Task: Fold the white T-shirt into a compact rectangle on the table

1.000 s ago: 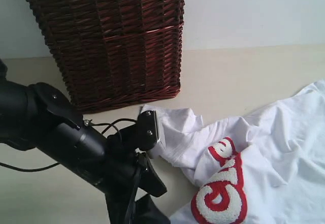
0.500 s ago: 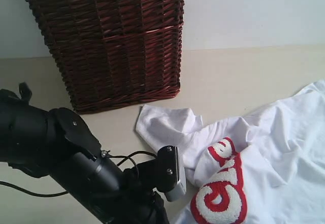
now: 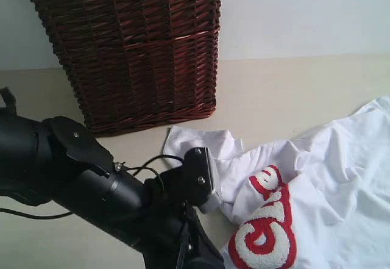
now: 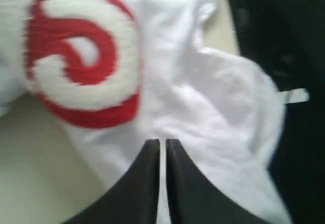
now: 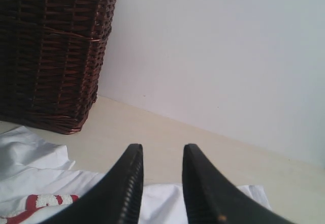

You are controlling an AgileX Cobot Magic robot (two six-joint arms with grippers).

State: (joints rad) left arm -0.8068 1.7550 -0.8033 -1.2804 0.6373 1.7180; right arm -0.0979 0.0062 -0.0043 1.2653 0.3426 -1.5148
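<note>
Scene: in the exterior view a dark wicker basket fills the 11 o'clock area of the cream table, and the black left arm comes in from 8 o'clock.
Shirt position: the white T-shirt lies crumpled on the table from the centre out to 4 o'clock. One sleeve reaches toward the basket's foot without touching it. The red band of fuzzy letters sits at 5 o'clock.
What has just changed: a second ago the left arm's wrist sat at the sleeve's edge. It then dipped toward 6 o'clock and has now risen slightly, ending just beside the cloth below the sleeve. The shirt's outline has barely shifted.
Left gripper: in its wrist view the left gripper has its jaws pressed almost together over white cloth beside the red lettering. A thin white strip fills the slit, but it is cloth seen beyond the fingers, which hold nothing.
Right gripper: the right gripper hangs above the shirt's far edge with its jaws spread and nothing between them.
Meaning for the task: the left side has yet to take its hold, and no fold is made yet. The shirt is bunched and would likely need spreading flat first.
Risk: the cloth has still to be grasped, and a thin pinch could slip when it is pulled.
</note>
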